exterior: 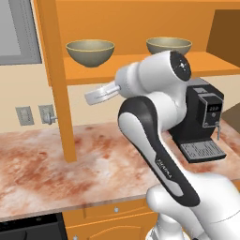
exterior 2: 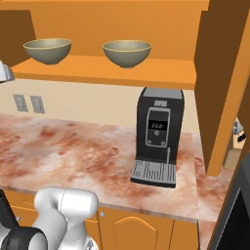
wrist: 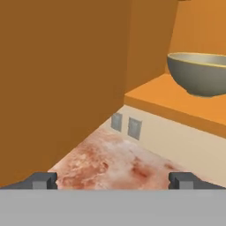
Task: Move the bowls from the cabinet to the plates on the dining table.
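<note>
Two bowls sit on the open cabinet's shelf [exterior: 206, 63], side by side and apart: the left bowl [exterior: 90, 52] near the cabinet's left door, the right bowl [exterior: 168, 45] further along, above the coffee machine [exterior: 202, 123] on the surface [exterior: 42, 164] below. Both stand upright on the shelf, with nothing stacked on them.

They look rigid and glazed, so likely hard, smooth and somewhat slippery, with a fair weight and a risk of chipping if knocked against the shelf edge. The round belly gives no flat to pinch; the best hold is probably the rim, one finger inside and one outside the wall, at the side nearest the arm. A tilt during lift-off could let the bowl swing in the grip.

The jaws stand wide apart and hold nothing; in the hand view the gripper [wrist: 113, 181] points past the open door [wrist: 62, 84] toward the wall outlets [wrist: 126, 125], with the left bowl up at the right, cut off by the frame edge.

The right bowl's lower part is masked by the arm's joint in the left base view. The plates and dining table are out of frame, so their distance cannot be judged.
</note>
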{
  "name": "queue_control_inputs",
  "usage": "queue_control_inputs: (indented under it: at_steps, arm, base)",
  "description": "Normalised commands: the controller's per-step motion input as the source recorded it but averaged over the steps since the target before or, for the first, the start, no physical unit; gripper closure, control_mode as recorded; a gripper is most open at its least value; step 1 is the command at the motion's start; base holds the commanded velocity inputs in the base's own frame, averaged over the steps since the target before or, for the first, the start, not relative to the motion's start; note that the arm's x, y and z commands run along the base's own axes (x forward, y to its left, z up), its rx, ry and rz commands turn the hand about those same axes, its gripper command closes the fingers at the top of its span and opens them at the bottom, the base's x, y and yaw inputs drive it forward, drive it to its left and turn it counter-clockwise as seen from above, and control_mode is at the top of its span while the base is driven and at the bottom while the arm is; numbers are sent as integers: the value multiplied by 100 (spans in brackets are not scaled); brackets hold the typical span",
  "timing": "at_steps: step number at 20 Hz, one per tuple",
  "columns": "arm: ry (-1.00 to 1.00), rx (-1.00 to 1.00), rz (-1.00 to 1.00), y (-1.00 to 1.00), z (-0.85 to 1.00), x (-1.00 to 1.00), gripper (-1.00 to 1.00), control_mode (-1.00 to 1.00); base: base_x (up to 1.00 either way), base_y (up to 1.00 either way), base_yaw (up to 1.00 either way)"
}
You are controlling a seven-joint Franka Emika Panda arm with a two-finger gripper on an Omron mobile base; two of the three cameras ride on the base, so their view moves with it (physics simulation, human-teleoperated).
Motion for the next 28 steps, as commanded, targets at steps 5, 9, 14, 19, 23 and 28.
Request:
queue_control_inputs:
  at_steps: [5,9,14,19,23,28]
  arm:
    - [0,-11,-9,-31,7,33,-100,-100]
    - [0,-11,-10,-28,7,23,-100,-100]
    - [0,-8,-6,-24,6,25,-100,-100]
    - [0,-5,-2,-17,16,12,-100,-100]
    - [0,-7,-1,-12,9,16,-100,-100]
    - [-3,-9,-1,-6,0,25,-100,-100]
  base:
    - [0,0,0]
    - [0,0,0]
    - [0,0,0]
    - [0,0,0]
    - [0,0,0]
    - [0,0,0]
